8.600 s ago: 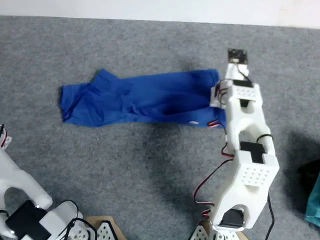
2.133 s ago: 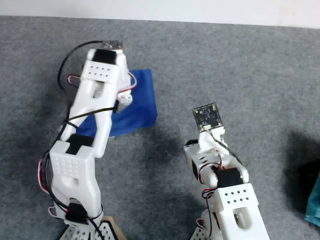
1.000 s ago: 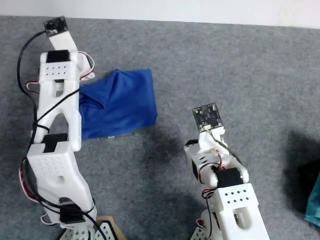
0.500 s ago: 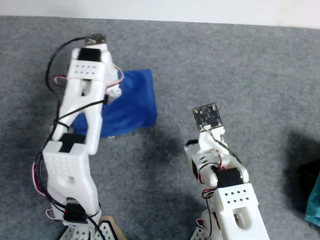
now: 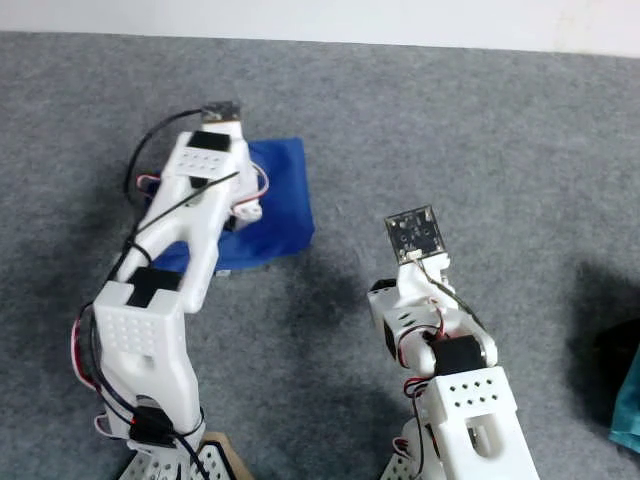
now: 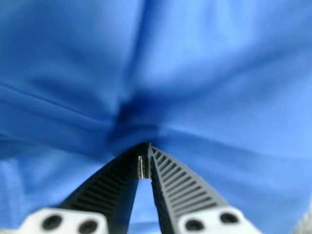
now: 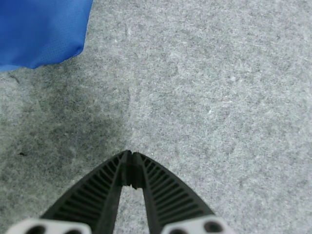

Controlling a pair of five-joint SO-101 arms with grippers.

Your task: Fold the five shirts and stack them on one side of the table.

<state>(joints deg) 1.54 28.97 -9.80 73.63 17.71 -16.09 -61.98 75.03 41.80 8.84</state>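
left claw [image 6: 145, 163]: clenched, tips met on nothing, just above the blue shirt [image 6: 209, 73]; creases in the cloth run beneath the tips, but it is not grasping the fabric.

right claw [image 7: 131, 171]: clenched on nothing, hanging over bare grey worktop [image 7: 219, 73], with one corner of the shirt well apart from its tips.

in the high view the left arm [image 5: 190, 200] reaches out over the shirt and covers its near-left part. the right arm [image 5: 440, 340] sits drawn back near its base, clear of the cloth.

shirt: lies as a compact blue block on the left half of the worktop, toward the far edge. its right and near edges look fairly straight; the part under the arm cannot be checked.

at the right edge of the high view lies a teal cloth [image 5: 627, 400]; whether it is a shirt i cannot tell.

progress, as judged: one shirt is reduced to a small fold, possibly with one last tuck or placement still to come. no stack is formed. the other shirts remain to be folded and stacked, so the task is at an early stage.
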